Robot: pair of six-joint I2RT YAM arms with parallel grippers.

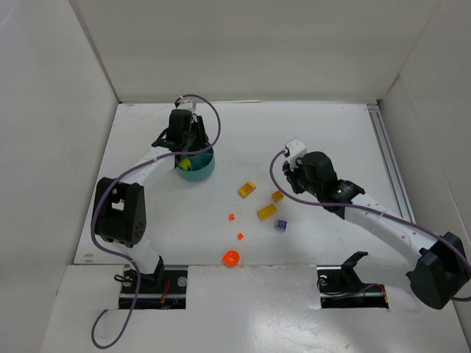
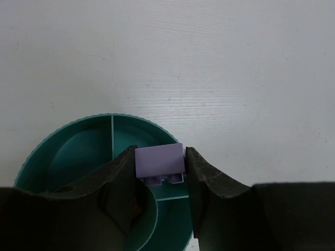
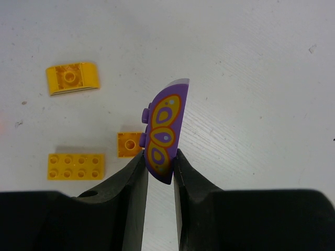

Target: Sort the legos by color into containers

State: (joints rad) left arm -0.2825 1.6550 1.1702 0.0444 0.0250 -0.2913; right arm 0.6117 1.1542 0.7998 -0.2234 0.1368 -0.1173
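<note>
Nearest the arm bases, an orange-red ring [image 1: 232,257] and two orange-red bits [image 1: 240,235] lie loose on the table [image 1: 338,125]. Just beyond them are a small purple brick [image 1: 281,224] and three yellow bricks [image 1: 266,211].

Over that yellow cluster the right hand [image 3: 159,157] is closed almost fully on a purple printed piece [image 3: 165,133]. It pinches the piece's lower end, so the long axis runs away from the wrist, leaning a little right. The studs face left and the orange ovals face the camera.

The teal dish [image 1: 207,173] lies well apart from this hand, farther out and to its left, so the left arm is much the nearer to the dish.

At the far end, the left hand [image 2: 160,175] is partly closed across a pale purple brick [image 2: 159,161] and hangs directly over the dish. The brick's long axis spans the gap between the fingers, and its studs point back toward the wrist. It sits just right of the straight divider [image 2: 112,137], above the compartment beyond the central cup [image 2: 151,209]. I judge that letting go there would drop it into that compartment. The right hand's purple piece would then have to travel left and outward to join it.
</note>
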